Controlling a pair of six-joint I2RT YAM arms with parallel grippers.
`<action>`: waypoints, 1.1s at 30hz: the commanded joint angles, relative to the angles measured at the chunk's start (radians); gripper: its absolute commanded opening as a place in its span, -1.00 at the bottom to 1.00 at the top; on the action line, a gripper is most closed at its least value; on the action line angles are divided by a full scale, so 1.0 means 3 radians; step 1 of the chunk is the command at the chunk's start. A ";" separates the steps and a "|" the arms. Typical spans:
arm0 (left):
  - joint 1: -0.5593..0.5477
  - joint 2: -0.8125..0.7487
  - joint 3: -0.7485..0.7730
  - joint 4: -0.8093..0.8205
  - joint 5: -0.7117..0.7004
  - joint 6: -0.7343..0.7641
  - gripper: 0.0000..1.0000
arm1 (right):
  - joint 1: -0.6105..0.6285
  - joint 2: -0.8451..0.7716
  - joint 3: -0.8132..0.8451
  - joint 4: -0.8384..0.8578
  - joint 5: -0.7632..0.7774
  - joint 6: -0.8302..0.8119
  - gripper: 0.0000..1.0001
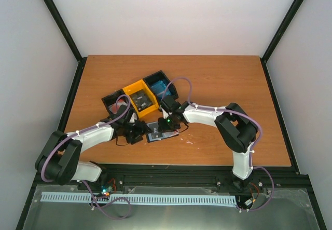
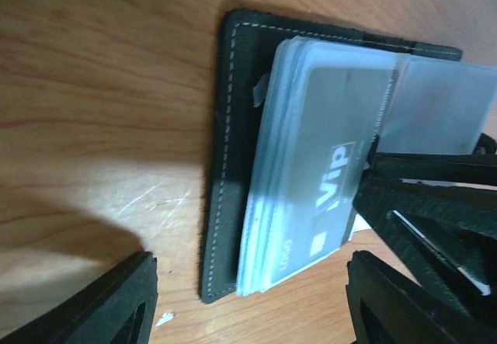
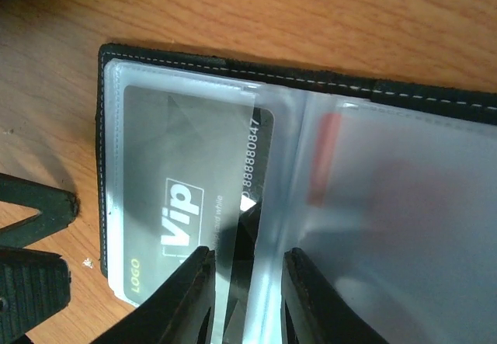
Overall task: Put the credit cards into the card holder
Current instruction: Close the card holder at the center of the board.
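Note:
The black card holder (image 1: 157,134) lies open on the table between my grippers. It shows in the left wrist view (image 2: 233,150) and the right wrist view (image 3: 155,57), with pale clear pockets. A dark "VIP" credit card (image 3: 178,165) sits mostly inside the left pocket, its right end sticking out. A red card (image 3: 326,158) shows blurred behind the right pocket. My right gripper (image 3: 247,262) is just above the dark card's exposed end and the pocket fold, its jaws a little apart. My left gripper (image 2: 252,313) is wide open at the holder's near edge, holding nothing.
A black-and-yellow three-compartment tray (image 1: 139,98) stands just behind the holder, with blue cards (image 1: 160,88) in its right compartment and dark cards in the yellow middle one. My right gripper's black fingers (image 2: 435,196) reach into the left wrist view.

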 commanded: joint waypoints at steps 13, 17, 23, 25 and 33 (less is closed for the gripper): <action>0.0134 0.0396 -0.0304 0.1085 0.0531 -0.0060 0.39 | 0.0026 0.0383 -0.0231 -0.0130 -0.0004 0.0069 -0.55; 0.0134 0.0352 -0.0363 0.1423 0.0742 0.0104 0.38 | 0.0003 0.0338 -0.0222 -0.0100 0.0005 0.0053 -0.55; 0.0134 0.0286 -0.0399 0.1758 0.1040 0.0328 0.34 | -0.0054 0.0250 -0.0116 -0.0083 -0.0003 0.0050 -0.53; 0.0134 0.0327 -0.0416 0.1957 0.1201 0.0385 0.34 | -0.0067 0.0248 -0.0100 -0.0063 -0.0055 0.0045 -0.53; 0.0136 0.0418 -0.0203 0.1793 0.1209 0.0634 0.06 | -0.0134 0.0106 -0.0129 0.0065 -0.0113 0.0093 -0.52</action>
